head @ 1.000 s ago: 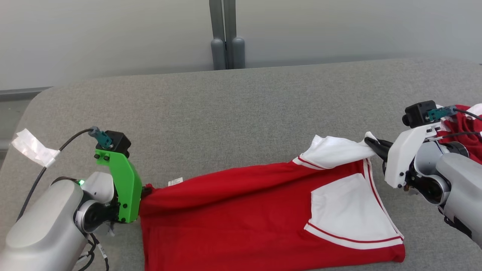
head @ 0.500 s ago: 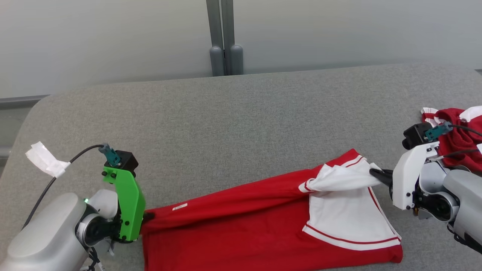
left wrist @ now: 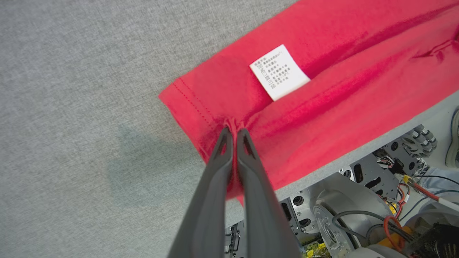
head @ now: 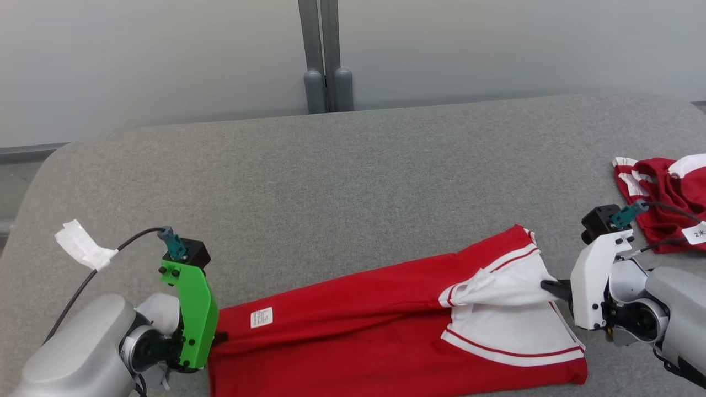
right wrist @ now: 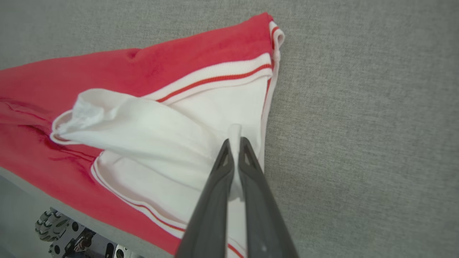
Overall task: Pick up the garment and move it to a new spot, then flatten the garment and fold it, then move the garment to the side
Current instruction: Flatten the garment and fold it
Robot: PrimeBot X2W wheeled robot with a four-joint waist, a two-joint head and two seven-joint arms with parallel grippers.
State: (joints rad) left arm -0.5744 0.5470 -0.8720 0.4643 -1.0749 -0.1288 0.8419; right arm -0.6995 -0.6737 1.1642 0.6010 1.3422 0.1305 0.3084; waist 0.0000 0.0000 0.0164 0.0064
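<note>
Since a second ago both arms have come back toward the bench's (head: pixel 331 182) near edge, dragging the garment's (head: pixel 358 331) top layer with them. A red corner with white trim now lies flat behind the white sleeve (head: pixel 496 286). (The head camera shifted too, so part of that change is only the view.)

The left fingers (left wrist: pixel 215 172) are pressed fully together on a pinch of red hem near the care label (left wrist: pixel 279 71). The right fingers (right wrist: pixel 215 179) are likewise clamped, on a tuck of white sleeve cloth.

The garment lies stretched along the near edge, between the left and right grippers. Its near side lies just short of that edge.

Step looks like flatten-and-fold, with a layer being laid over. The next move likely calls for opening both grips and releasing the cloth. The bunched sleeve needs smoothing after release, or it could stay creased.

Hard to tell:
- How many layers each pinch holds.
- The left fingers in the head view, tucked behind the green mount (head: pixel 193 314).
- The garment's near edge, cut off by the bottom of the head view.
- A second garment (head: pixel 662 193) at the right edge, cut off, tag illegible.
- Label print too small to read.
</note>
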